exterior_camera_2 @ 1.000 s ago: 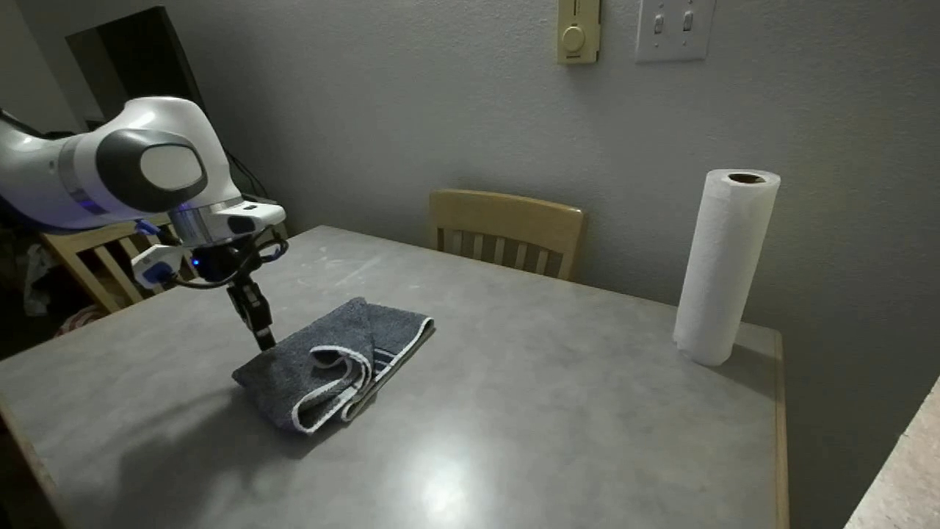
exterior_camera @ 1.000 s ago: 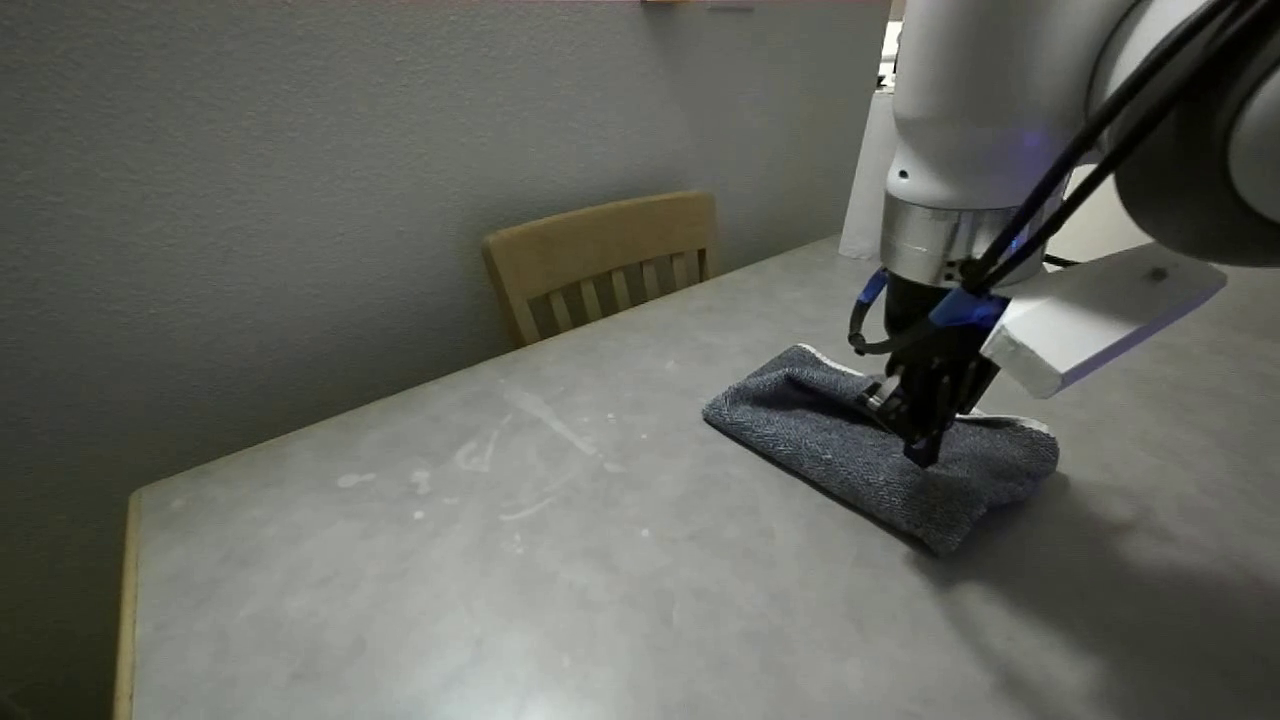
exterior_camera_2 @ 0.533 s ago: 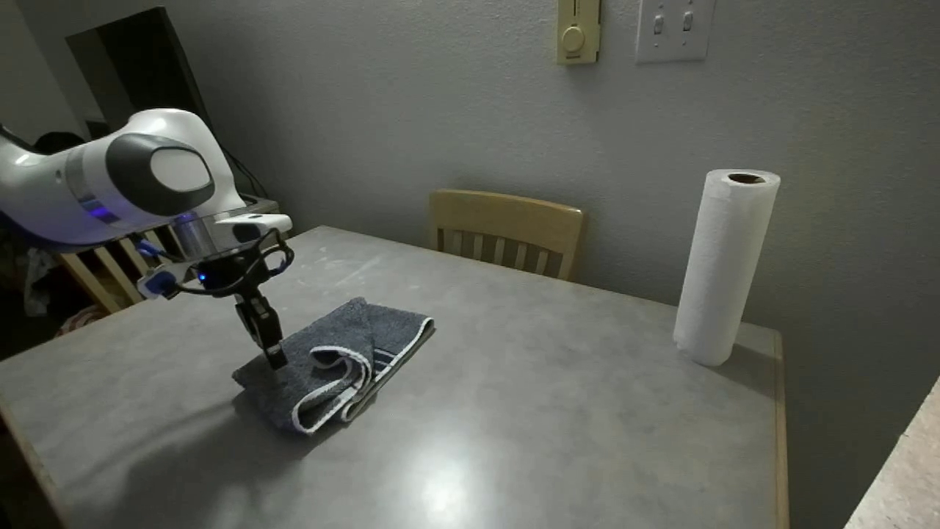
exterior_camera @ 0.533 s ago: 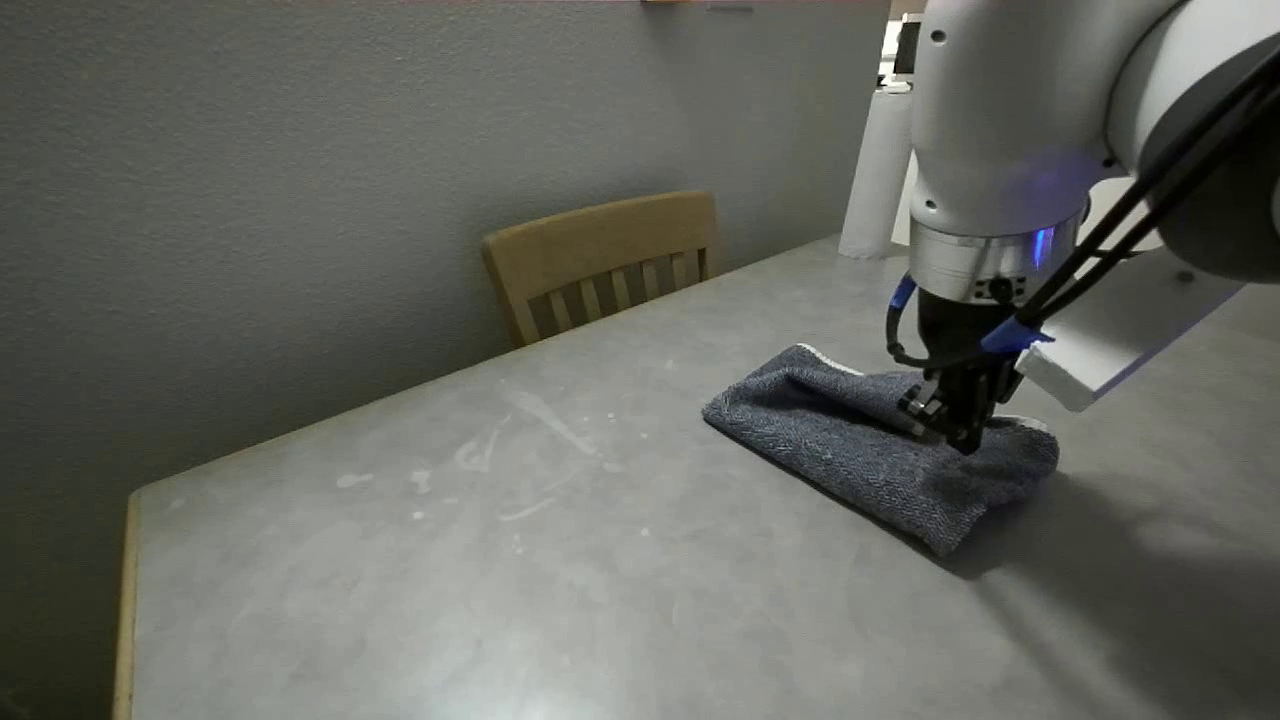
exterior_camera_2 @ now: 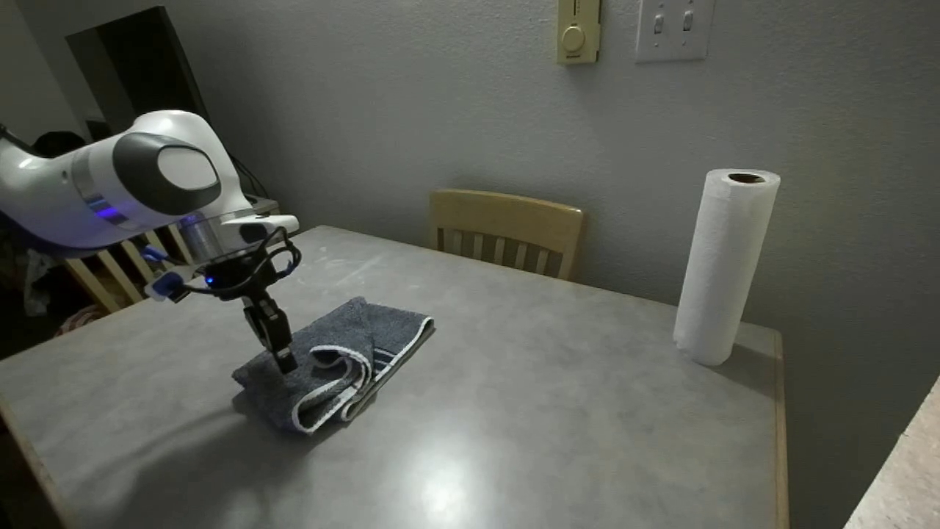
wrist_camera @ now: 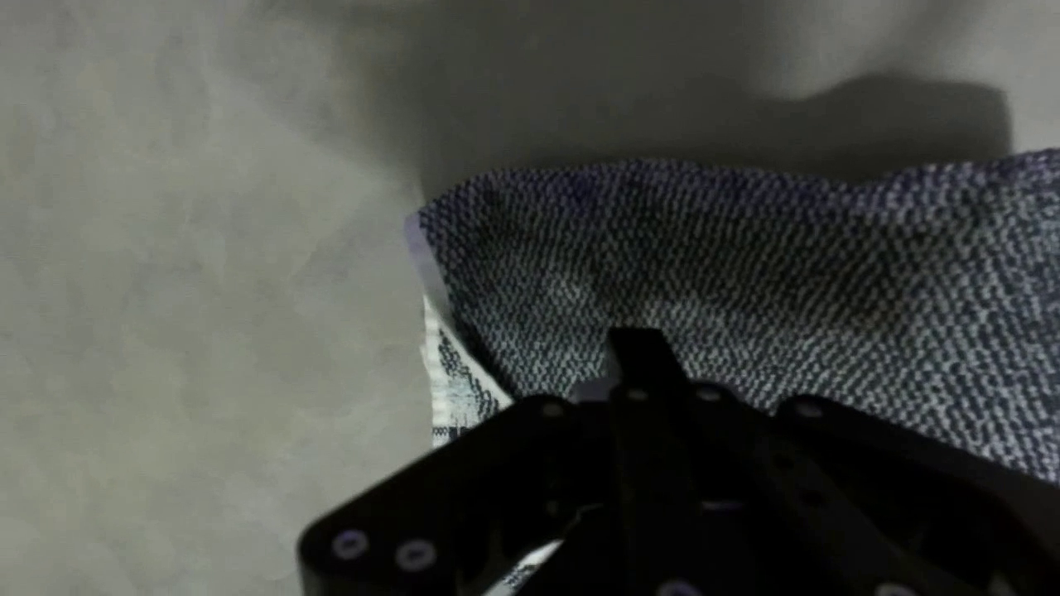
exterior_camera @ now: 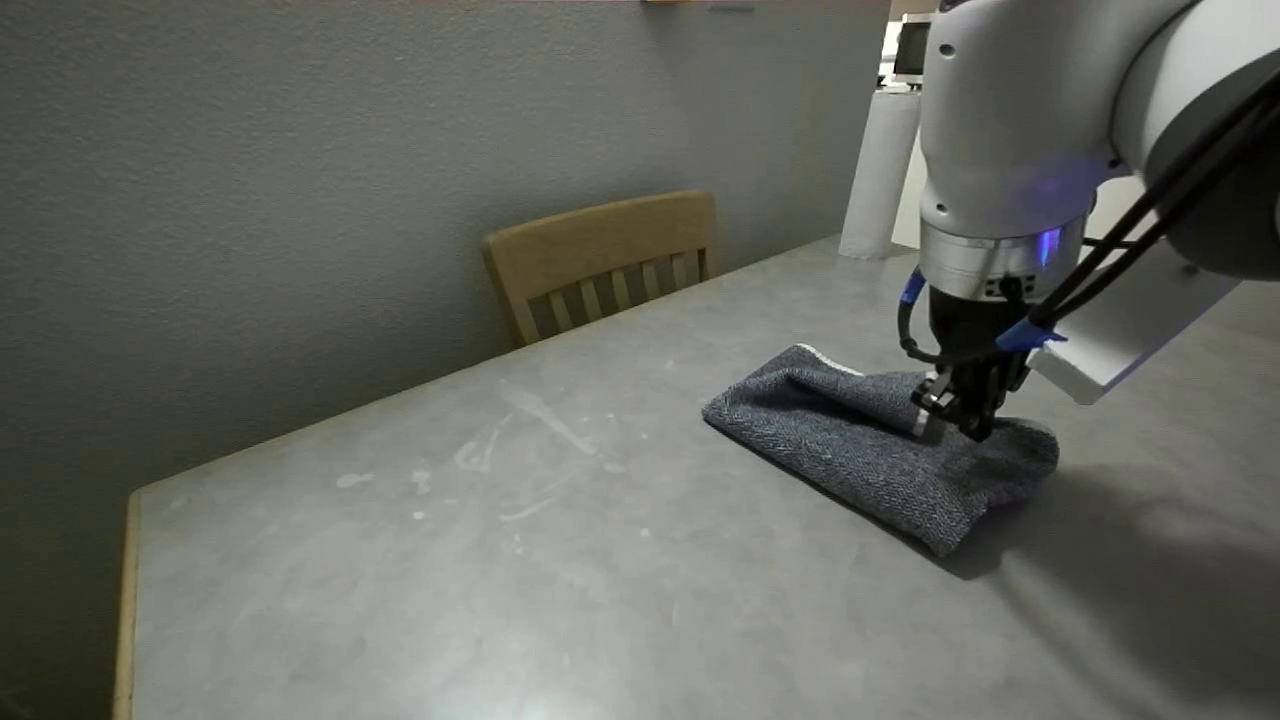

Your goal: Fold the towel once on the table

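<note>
My black claw (exterior_camera_2: 287,362): pinched together, empty, over the folded grey-blue terry towel (exterior_camera: 850,445)!
Light, floppy, I'd reckon; pinch the curled white hem (exterior_camera_2: 344,349) near my claw.

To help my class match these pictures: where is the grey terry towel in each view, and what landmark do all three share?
In an exterior view: the terry towel lies right of centre, partly hidden by the gripper.
In an exterior view: the terry towel lies left of centre, the gripper overlapping it.
Wrist view: the terry towel spans the centre and right, its lower part largely hidden.
Shared landmark: the gripper.
</note>
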`<act>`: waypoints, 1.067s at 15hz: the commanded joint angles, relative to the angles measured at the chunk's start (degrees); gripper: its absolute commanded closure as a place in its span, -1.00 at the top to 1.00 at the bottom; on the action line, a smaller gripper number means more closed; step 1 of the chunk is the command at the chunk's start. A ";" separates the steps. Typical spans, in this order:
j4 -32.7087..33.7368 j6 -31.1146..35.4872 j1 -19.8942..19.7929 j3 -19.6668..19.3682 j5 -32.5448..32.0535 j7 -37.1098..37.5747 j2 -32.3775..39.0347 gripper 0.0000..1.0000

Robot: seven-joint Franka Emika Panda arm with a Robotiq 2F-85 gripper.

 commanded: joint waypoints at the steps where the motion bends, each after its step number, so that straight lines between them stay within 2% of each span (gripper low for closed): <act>1: -0.26 2.33 -0.87 0.56 -1.10 -1.24 0.38 -1.00; 7: 0.18 5.11 -1.42 -0.25 -2.52 -3.07 0.83 -1.00; 16: 2.64 12.46 -4.08 -0.87 0.93 -11.89 4.77 -1.00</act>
